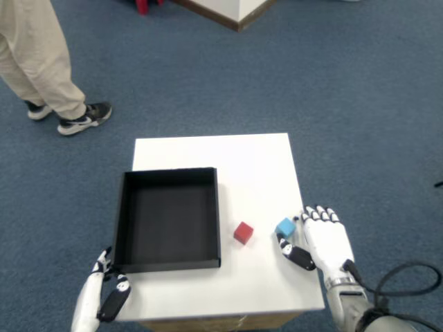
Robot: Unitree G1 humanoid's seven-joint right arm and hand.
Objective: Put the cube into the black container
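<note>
The right hand (320,240) rests over the white table's (228,155) right edge, at about four o'clock of the tabletop, palm down with its white fingers (317,216) pointing toward twelve o'clock. The dark thumb (296,255) angles out toward between ten and eleven o'clock. The blue cube (285,227) sits on the table at the hand's ten o'clock, just beside the index finger and above the thumb; whether either digit actually touches it cannot be told from this view. The fingers look loosely extended rather than curled around the cube, so the hand appears unclenched and holding nothing.

A red cube (243,232) lies on the table at nine o'clock from the blue one, near it but apart. Farther in the same direction, just beside the red cube, stands the black container (124,207), a shallow square open tray on the left half of the table, with nothing inside it.

The left hand (102,297) hangs at the table's seven o'clock corner, just below the container's near-left corner.

At the scene's ten o'clock, on blue carpet (346,90), stand a person's legs (38,59) in beige trousers and dark sneakers.
</note>
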